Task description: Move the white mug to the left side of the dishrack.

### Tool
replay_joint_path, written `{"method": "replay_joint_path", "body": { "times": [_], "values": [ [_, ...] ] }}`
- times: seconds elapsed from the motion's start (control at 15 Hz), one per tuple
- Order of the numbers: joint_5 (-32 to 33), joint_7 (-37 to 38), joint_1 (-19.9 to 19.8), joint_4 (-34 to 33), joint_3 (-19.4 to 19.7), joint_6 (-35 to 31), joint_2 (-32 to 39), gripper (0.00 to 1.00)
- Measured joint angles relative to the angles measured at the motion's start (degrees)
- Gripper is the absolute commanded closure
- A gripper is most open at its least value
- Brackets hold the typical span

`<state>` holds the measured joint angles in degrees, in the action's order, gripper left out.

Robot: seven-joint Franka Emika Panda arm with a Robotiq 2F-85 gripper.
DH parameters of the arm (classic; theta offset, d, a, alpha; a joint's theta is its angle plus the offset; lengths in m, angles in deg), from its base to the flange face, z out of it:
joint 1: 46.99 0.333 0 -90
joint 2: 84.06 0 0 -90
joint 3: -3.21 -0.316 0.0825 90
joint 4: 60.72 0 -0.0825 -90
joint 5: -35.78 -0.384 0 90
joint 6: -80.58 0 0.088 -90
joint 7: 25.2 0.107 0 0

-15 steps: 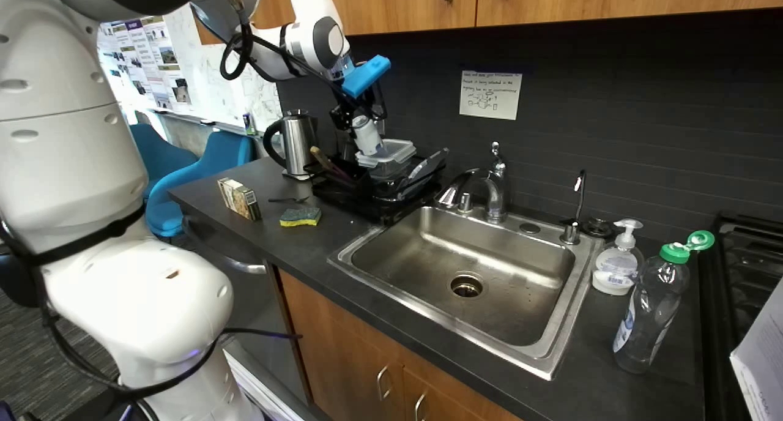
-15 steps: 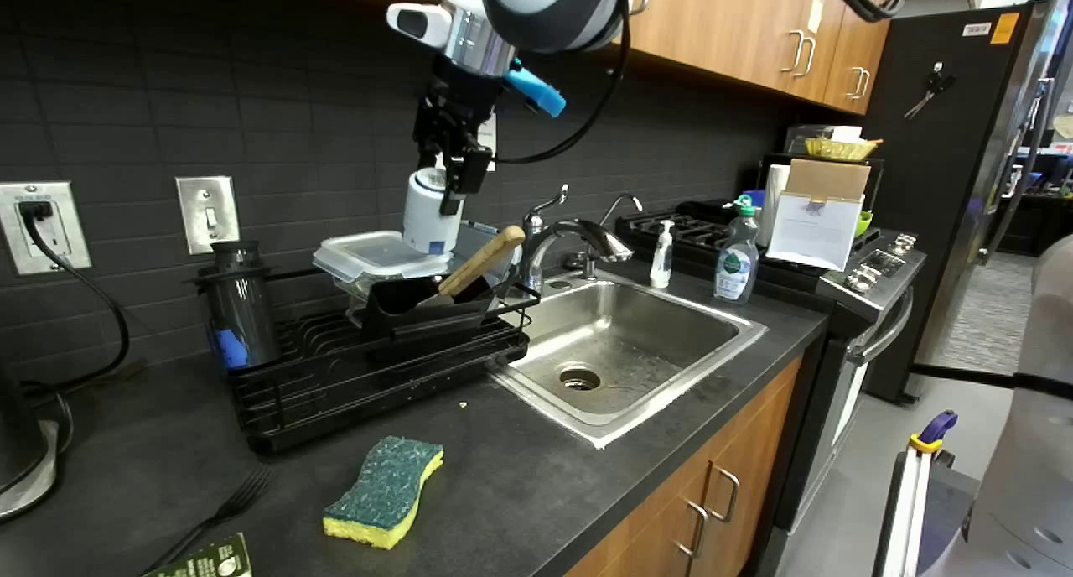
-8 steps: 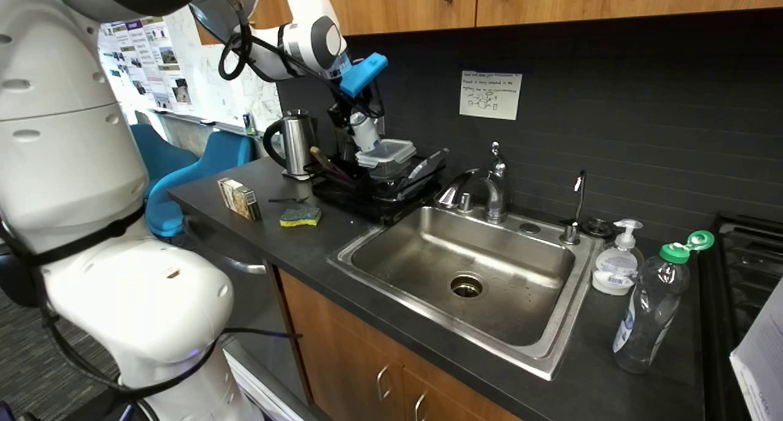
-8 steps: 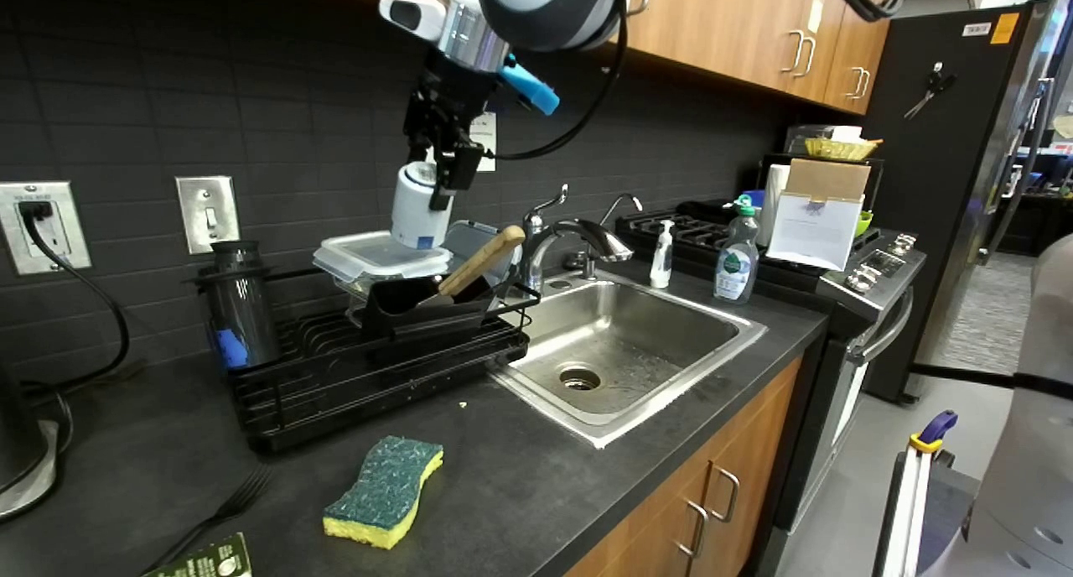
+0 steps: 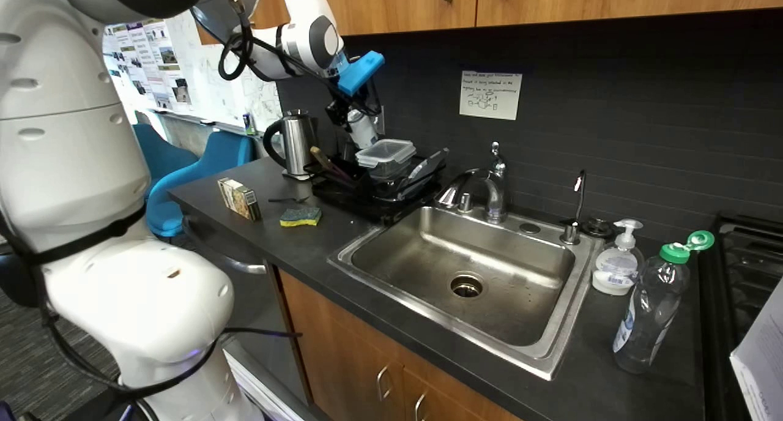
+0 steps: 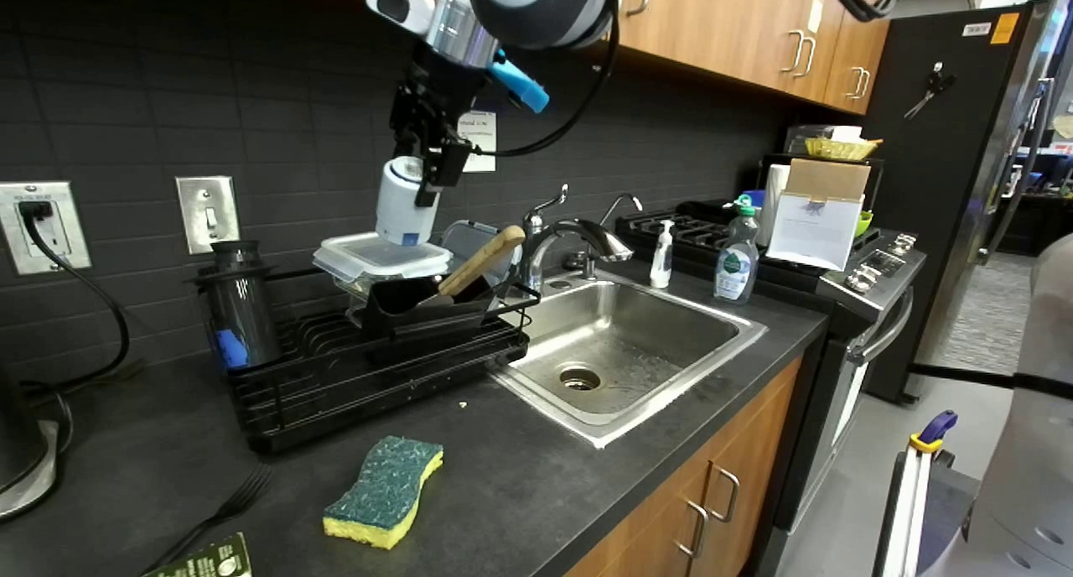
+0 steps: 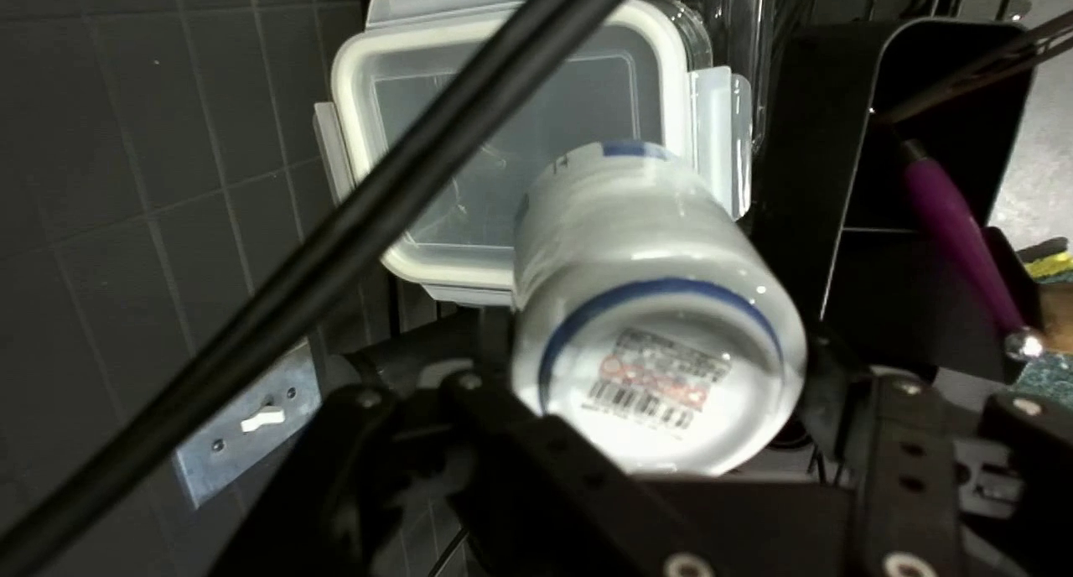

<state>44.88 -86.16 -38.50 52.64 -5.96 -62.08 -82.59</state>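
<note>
The white mug [image 6: 402,208] is whitish with a blue mark near its lower edge. My gripper [image 6: 422,174] is shut on it and holds it upside down, tilted, above the dishrack. In the wrist view the mug [image 7: 637,225] sits between the gripper's fingers [image 7: 658,376], its blue-ringed base with a barcode label toward the camera. The mug [image 5: 362,131] also shows in an exterior view, just above a lidded container. The black dishrack [image 6: 335,405] stands on the counter left of the sink; it also shows from another side [image 5: 345,202]. The mug's opening is hidden.
A clear lidded container [image 6: 381,256] stands in the rack under the mug. A black caddy [image 6: 402,309] holds a wooden-handled utensil [image 6: 482,261]. A dark tall cup [image 6: 241,309] stands at the rack's left end. A sponge [image 6: 386,489], fork [image 6: 222,510] and metal kettle [image 5: 298,142] are nearby.
My gripper has moved left with the mug in it, and slightly up, in both exterior views. The rack and the things in it have not moved.
</note>
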Motion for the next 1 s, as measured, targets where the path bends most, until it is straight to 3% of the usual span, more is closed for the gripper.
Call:
{"method": "replay_joint_path", "body": {
  "times": [1.0],
  "values": [
    [-2.93,-1.10,0.67,-3.33,-2.57,-0.87,3.27,0.47]
  ]
}}
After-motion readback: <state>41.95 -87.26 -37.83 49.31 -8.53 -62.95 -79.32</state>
